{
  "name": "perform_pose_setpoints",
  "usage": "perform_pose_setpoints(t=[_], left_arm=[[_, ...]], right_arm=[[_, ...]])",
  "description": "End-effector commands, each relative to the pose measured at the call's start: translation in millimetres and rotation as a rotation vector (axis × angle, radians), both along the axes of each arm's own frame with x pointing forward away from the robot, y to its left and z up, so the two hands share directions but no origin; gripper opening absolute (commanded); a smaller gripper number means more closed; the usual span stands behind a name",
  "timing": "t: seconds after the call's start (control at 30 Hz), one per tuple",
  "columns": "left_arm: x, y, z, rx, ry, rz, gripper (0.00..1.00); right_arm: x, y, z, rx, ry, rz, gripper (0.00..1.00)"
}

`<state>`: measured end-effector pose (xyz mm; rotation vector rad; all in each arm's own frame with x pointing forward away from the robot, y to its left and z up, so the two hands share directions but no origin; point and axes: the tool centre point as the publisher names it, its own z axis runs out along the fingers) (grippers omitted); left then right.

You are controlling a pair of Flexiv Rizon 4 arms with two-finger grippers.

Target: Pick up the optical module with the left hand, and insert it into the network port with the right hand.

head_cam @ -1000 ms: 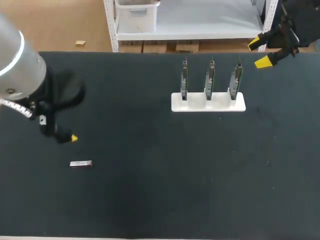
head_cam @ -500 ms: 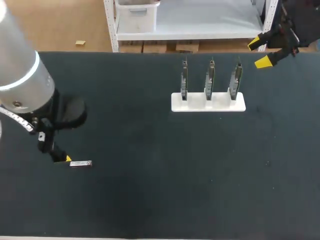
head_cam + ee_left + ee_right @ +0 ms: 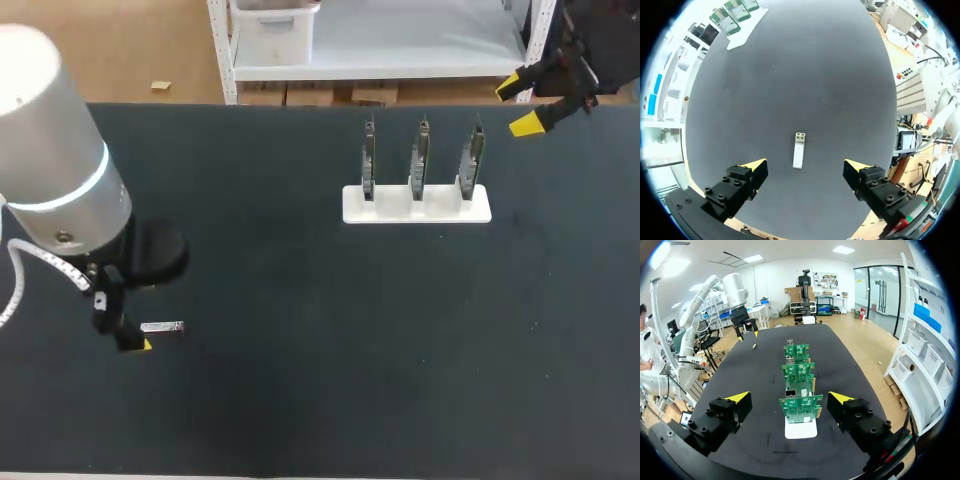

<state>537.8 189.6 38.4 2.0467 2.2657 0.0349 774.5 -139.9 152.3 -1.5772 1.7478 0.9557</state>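
Overhead, left fingers [image 3: 146,345] half hidden, module [image 3: 162,327] visible

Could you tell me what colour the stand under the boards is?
White stand, clearest in the head view.

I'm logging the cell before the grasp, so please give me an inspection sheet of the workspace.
Surface: dark table, flat, a few small specks and marks seen.
Job's things: module lying flat on the table, near left. White rack far right of middle, holding three boards upright.
Clutter: nothing seen.
Grippers: left gripper open, low over the module, one finger on each side, not touching it. Right gripper open, empty, by the table's far right corner, apart from the rack.
Cables: pale cable hanging along the left arm, not touching the module.
Surroundings: nothing seen reaching over the table.
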Motion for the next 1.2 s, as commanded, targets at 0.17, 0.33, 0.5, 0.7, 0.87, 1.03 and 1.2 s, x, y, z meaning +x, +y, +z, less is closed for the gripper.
perform_pose_setpoints(t=[0.17,0.33,0.5,0.7,0.87,1.03,1.2], left_arm=[[-0.9,-5.9,-13.6,0.007,0.001,0.006,1.00],[3.4,-7.3,-18.7,0.003,-0.002,0.008,1.00],[4.5,-5.0,-26.2,0.002,0.006,0.006,1.00],[1.3,1.5,-34.7,0.004,0.024,0.018,1.00],[0.9,5.0,-39.1,0.010,0.033,0.033,1.00],[1.7,8.1,-47.3,0.006,0.047,0.041,1.00],[3.5,10.7,-51.5,0.009,0.058,0.045,1.00]], right_arm=[[-1.6,0.3,0.3,-0.001,-0.002,-0.003,1.00],[-1.6,0.3,0.3,-0.001,-0.002,-0.003,1.00],[-1.6,0.3,0.3,-0.001,-0.002,-0.003,1.00],[-1.6,0.3,0.3,-0.001,-0.002,-0.003,1.00],[-1.6,0.3,0.3,-0.001,-0.002,-0.003,1.00],[-1.6,0.3,0.3,-0.001,-0.002,-0.003,1.00],[-1.6,0.3,0.3,-0.001,-0.002,-0.003,1.00]])
